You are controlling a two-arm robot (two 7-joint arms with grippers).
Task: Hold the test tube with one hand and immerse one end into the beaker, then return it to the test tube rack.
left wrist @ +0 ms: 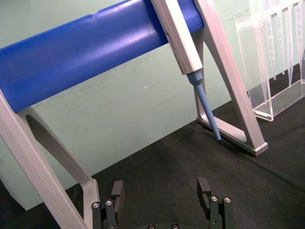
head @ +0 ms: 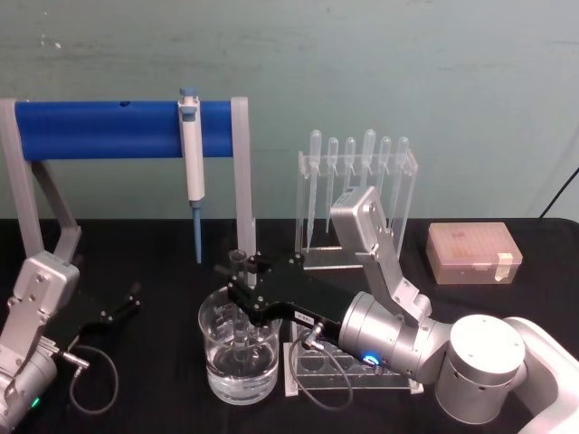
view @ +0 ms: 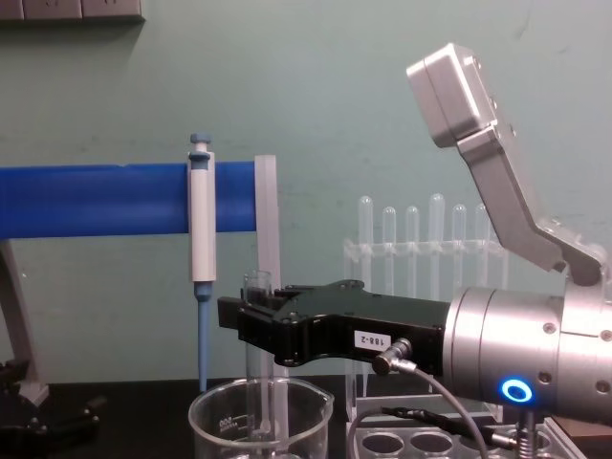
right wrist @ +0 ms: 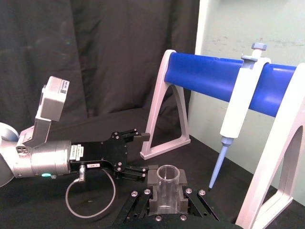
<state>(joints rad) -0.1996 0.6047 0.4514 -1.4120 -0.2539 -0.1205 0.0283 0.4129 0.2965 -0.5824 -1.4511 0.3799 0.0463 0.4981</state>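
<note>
Head view, lower centre: the right end effector reaches in from the lower right, its black fingers closed narrow on the test tube just under the flared rim. Gripping that high leaves the long lower part free to go into the liquid.

- The tube hangs upright over the middle of the beaker, well off the glass wall.
- Its rounded end is below the beaker rim. I cannot tell whether it is under the water that sits low in the beaker.
- In the right wrist view the tube mouth shows as an open circle seated squarely between the pads, so the hold looks centred.

The clear rack stands just right of the beaker in the lower middle of the frame, partly under the right arm. The return trip therefore looks short. My read is that the dip is under way or nearly done, with the return to the rack not yet made.

The left end effector is parked at the lower left on the black worktop. Its fingers are spread wide and hold nothing, well apart from the beaker. The job needs one arm.

Behind, the pipettor hangs on the blue stand, and the pipettes stand in their own rack at upper centre.
</note>
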